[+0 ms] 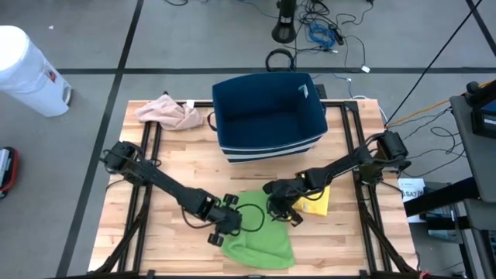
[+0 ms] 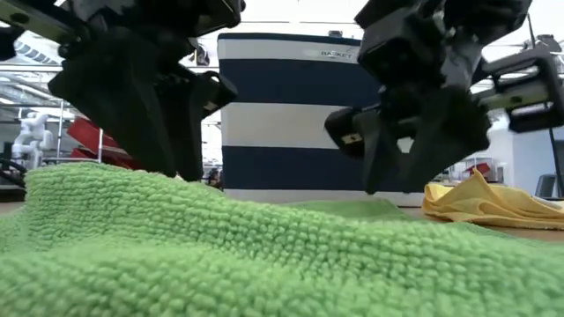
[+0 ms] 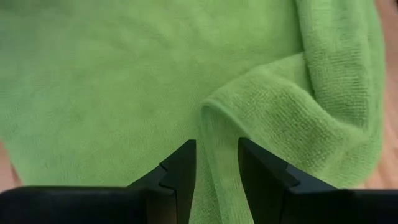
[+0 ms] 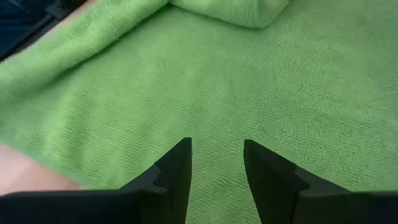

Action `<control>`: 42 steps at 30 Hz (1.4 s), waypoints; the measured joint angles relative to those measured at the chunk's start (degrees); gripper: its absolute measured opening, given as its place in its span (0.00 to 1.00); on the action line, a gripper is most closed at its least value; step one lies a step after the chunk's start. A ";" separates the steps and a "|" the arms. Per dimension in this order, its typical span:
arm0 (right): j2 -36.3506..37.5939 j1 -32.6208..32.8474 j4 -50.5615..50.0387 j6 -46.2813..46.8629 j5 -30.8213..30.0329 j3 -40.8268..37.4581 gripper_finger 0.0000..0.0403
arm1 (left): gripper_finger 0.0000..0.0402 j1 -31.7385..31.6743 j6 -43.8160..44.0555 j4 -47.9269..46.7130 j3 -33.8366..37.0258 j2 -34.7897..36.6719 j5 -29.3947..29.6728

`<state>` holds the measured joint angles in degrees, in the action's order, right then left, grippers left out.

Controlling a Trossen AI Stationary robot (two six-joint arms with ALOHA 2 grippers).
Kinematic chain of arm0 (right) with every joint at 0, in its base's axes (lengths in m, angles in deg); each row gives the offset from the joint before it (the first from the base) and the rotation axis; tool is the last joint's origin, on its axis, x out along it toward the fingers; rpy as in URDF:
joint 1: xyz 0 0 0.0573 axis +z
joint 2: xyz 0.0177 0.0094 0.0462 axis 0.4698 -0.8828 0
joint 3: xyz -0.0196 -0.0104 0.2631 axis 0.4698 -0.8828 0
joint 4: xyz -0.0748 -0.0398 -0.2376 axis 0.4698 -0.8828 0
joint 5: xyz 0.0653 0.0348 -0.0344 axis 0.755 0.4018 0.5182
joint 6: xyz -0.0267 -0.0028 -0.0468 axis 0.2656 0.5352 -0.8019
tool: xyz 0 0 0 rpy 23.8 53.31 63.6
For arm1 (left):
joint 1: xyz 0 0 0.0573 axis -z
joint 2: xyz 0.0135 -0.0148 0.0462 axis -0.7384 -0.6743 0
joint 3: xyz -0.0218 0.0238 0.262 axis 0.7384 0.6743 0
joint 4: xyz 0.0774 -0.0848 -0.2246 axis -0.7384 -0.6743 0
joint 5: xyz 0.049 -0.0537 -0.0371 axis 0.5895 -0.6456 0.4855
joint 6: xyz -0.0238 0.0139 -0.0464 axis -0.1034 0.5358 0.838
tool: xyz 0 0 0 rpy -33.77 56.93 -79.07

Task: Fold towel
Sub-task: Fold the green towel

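A green towel (image 1: 262, 234) lies rumpled near the table's front edge, with one part folded over on itself. My left gripper (image 1: 235, 220) is down at the towel's left part, pointing steeply down. It is open, and its fingers stand on either side of a raised fold (image 3: 214, 127). My right gripper (image 1: 280, 211) is open and hovers low over the flat spread of the towel (image 4: 249, 81) at its far right part, with nothing between its fingers. In the low view the towel's hump (image 2: 132, 202) hides the left fingertips. My left gripper comes at the towel from above, slanting down, with the ridge of a fold (image 3: 217, 149) running between its two fingers and along them. Whether the fingers touch the cloth I cannot tell. The towel lies on the table.
A yellow cloth (image 1: 318, 200) lies right beside the towel, under the right arm. A blue-and-white striped basket (image 1: 267, 116) stands at the far middle. A pink cloth (image 1: 167, 112) lies at the far left. Bare wood shows on the table's left.
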<state>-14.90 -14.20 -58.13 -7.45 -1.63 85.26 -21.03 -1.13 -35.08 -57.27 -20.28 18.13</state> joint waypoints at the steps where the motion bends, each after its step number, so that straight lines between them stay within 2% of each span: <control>1: -0.62 -0.58 0.66 -0.66 0.70 0.00 0.33 | 0.31 -0.50 -0.77 0.01 0.00 0.00 -1.26; 8: -2.36 -4.80 2.56 -4.50 2.59 -0.02 0.33 | 0.31 -4.20 -3.43 0.82 -0.01 -1.02 -8.28; 11: -2.36 -6.16 2.33 -4.81 3.19 -0.02 0.33 | 0.31 -5.27 -3.68 2.76 -0.02 -1.36 -13.37; 15: -2.36 -7.31 2.35 -5.05 5.54 -0.02 0.33 | 0.31 -6.56 -2.39 2.88 -0.03 -2.45 -15.41; 20: -2.38 -7.45 2.34 -5.46 5.68 -0.02 0.33 | 0.31 -8.02 -0.62 4.72 -0.09 -4.07 -22.40; 26: -2.38 -7.52 2.00 -5.68 5.49 -0.02 0.33 | 0.30 -8.36 -1.10 5.39 0.00 -4.66 -24.99; 29: -2.38 -7.86 1.89 -5.79 5.42 -0.02 0.33 | 0.26 -8.33 -1.38 7.53 -0.02 -4.63 -26.56; 42: -2.38 -10.13 0.51 -6.77 5.08 -0.02 0.33 | 0.02 -7.81 -1.52 9.10 -0.02 -4.81 -26.64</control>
<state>-17.28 -24.32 -57.62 -14.23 3.45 85.24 -28.84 -2.64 -25.98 -57.29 -25.09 -8.50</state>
